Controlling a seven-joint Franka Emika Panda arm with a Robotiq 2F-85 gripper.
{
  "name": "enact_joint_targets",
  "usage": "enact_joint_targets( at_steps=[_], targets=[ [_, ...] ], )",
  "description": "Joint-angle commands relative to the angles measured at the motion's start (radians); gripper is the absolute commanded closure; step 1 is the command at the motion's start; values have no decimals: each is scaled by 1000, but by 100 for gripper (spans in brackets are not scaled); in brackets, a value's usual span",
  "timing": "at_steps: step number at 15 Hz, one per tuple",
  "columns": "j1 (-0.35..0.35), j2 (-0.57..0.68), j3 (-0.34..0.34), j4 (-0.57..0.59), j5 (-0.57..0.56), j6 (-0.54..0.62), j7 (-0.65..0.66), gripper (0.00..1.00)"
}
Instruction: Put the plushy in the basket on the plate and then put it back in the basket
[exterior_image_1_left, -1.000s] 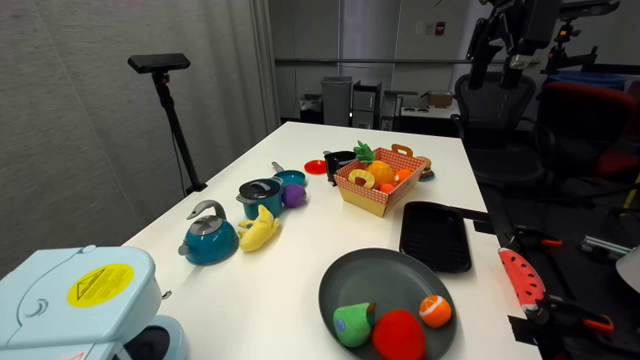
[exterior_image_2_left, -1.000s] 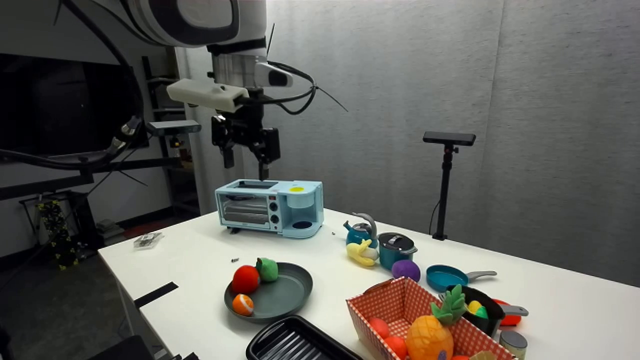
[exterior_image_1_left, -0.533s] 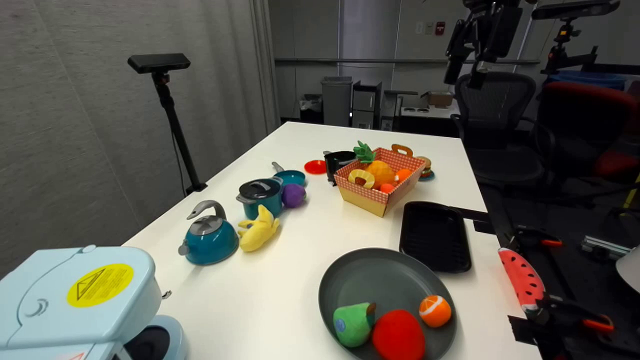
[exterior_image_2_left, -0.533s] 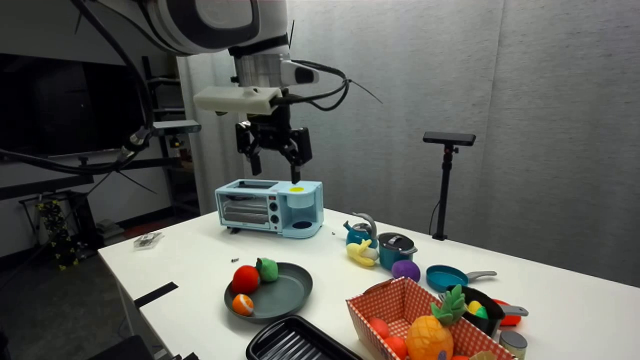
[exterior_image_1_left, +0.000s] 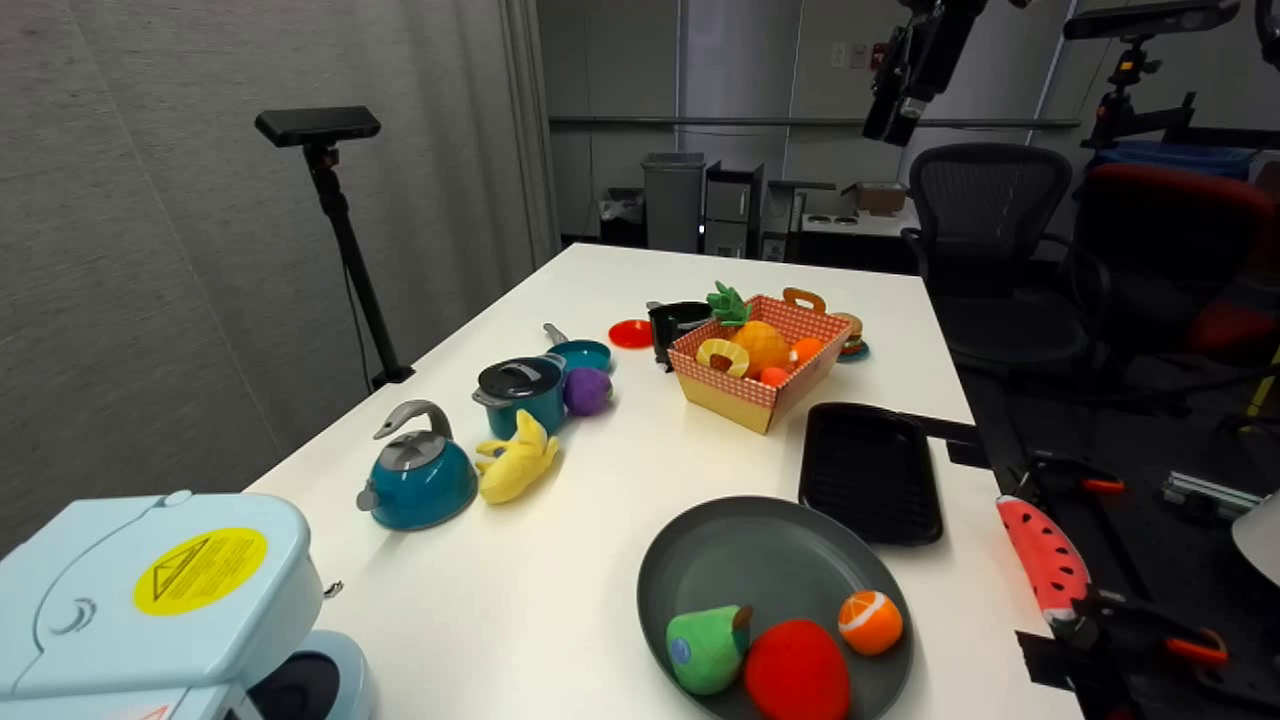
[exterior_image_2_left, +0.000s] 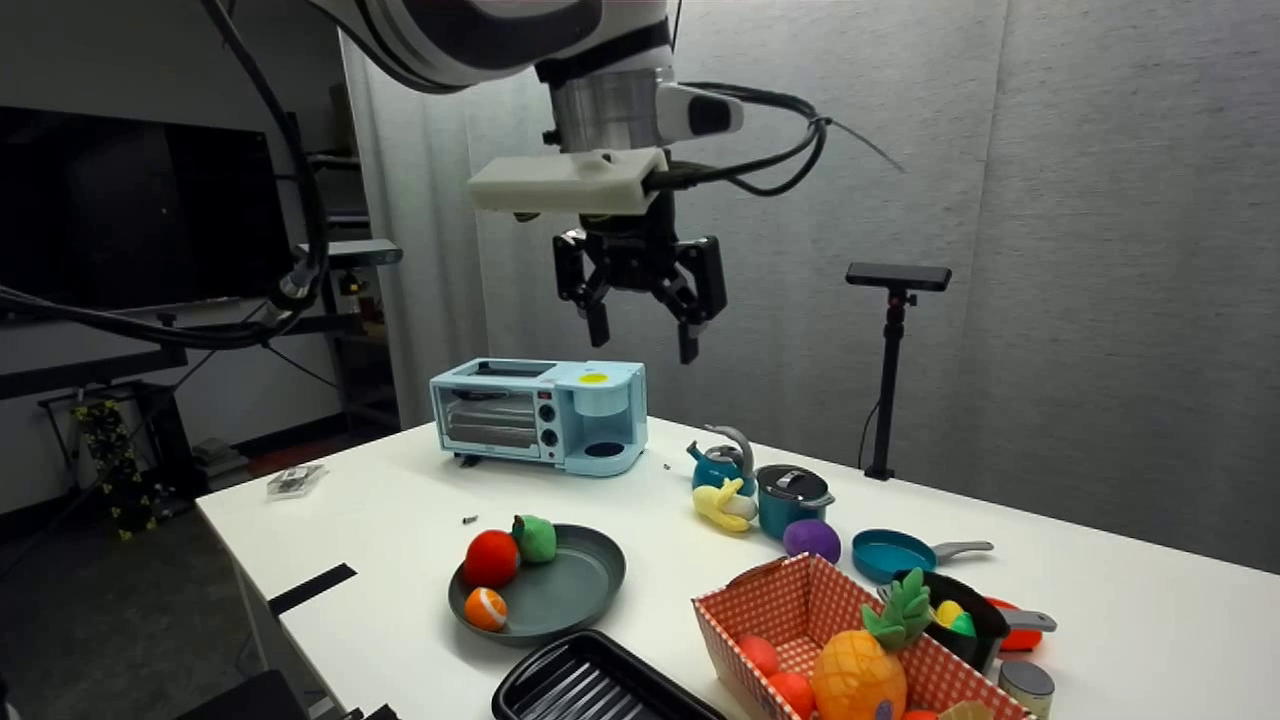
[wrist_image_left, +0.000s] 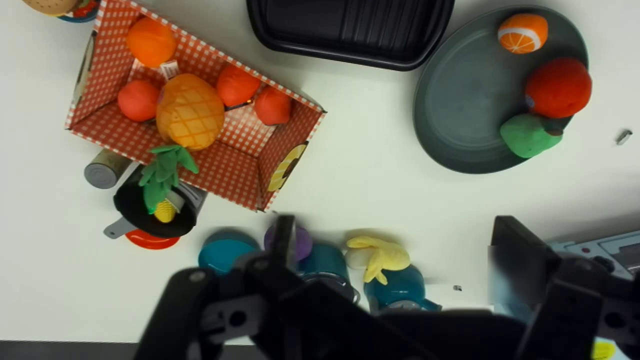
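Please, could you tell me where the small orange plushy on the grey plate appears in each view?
In an exterior view: the orange plushy is low, right of centre.
In an exterior view: the orange plushy is low, left of centre.
Wrist view: the orange plushy is at upper right.
Shared landmark: the grey plate under it.

In an exterior view there is a white table (exterior_image_1_left: 540, 590). Right of centre, from bottom upwards, it carries a grey plate (exterior_image_1_left: 765, 568), a black tray (exterior_image_1_left: 870, 474) and a basket (exterior_image_1_left: 728, 402); left of centre, a kettle (exterior_image_1_left: 420, 485), a yellow toy (exterior_image_1_left: 516, 467) and a lidded pot (exterior_image_1_left: 525, 398).
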Motion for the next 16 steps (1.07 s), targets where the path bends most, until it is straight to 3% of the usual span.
enact_joint_targets(
  at_steps=[1,7,16],
  targets=[
    [-45,102,-43,95,-9,43,-15,0],
    [-106,328,-84,237,-7,133,12,0],
    [-185,614,-49,445,-23,140,64,0]
  ],
)
